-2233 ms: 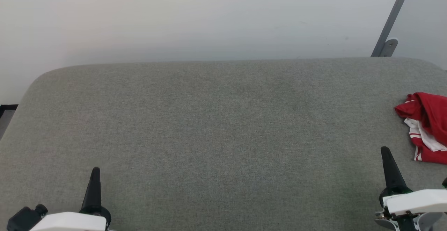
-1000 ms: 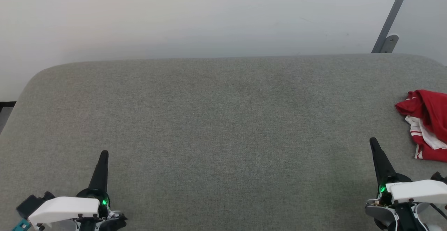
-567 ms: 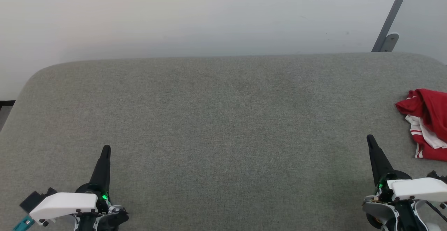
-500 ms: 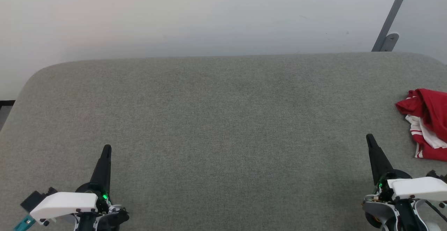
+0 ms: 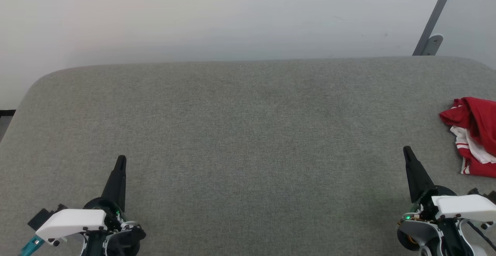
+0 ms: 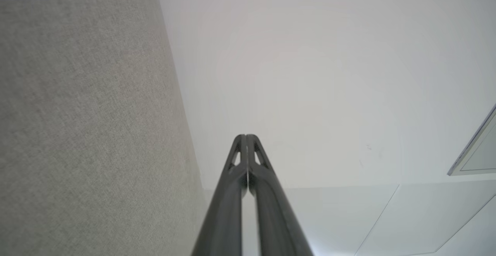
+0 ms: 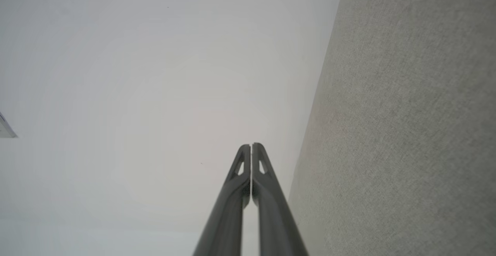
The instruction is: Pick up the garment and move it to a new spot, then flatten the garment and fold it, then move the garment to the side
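Crumpled garment [image 5: 476,124], bright red with white bands and thin white stripes, lies in a heap on the right side of the grey fabric-covered surface [image 5: 248,132]. The right edge of the head view cuts it off, and neither arm touches it. Nearest the camera, the left end effector [image 5: 121,159] sits at the lower left over the surface, with a white housing and a teal piece by the bottom edge. Its dark fingers are pressed together into one point aimed away from the robot. In the left wrist view the two fingers meet along their length with nothing between them, fabric on that view's left and pale wall ahead. The right end effector [image 5: 406,149] sits at the lower right, likewise closed tight and empty, with a small green light glowing at its base. In the right wrist view its fingers meet tip to tip, with fabric on that view's right. Its tip is near the garment's lower left part but apart from it, grey fabric showing between them. Farther out the surface runs broad to its rounded far corners. Beyond its far edge stands a plain pale wall [image 5: 232,16]. At the upper right a grey metal strut [image 5: 434,16] slants up from a small bracket just behind the surface.
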Tool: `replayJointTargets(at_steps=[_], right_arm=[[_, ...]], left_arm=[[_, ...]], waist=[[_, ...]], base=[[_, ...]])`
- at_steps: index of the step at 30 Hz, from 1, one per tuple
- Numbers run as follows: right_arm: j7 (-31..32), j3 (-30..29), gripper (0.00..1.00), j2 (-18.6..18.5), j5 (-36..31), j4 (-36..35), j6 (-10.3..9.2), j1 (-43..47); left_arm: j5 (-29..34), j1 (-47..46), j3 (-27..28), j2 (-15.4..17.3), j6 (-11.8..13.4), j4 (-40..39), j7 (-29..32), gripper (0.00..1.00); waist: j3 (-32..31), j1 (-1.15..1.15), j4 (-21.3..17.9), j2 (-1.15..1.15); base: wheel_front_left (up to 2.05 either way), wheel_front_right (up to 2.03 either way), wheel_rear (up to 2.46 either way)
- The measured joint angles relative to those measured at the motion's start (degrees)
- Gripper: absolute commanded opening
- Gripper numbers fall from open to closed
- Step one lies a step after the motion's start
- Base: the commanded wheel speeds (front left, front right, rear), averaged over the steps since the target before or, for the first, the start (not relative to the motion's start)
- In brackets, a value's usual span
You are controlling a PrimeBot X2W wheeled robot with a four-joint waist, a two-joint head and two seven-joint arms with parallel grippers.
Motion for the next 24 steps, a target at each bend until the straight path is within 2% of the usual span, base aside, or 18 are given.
replayJointTargets(at_steps=[24], right_arm=[[0.2, 0.0, 0.0, 0.1, 0.5, 0.1, 0.0, -0.4]], left_arm=[[-0.4, -0.2, 0.0, -0.1, 0.0, 0.1, 0.2, 0.0]], waist=[[0.0, 0.0, 0.0, 0.0]], base=[[0.0, 0.0, 0.0]])
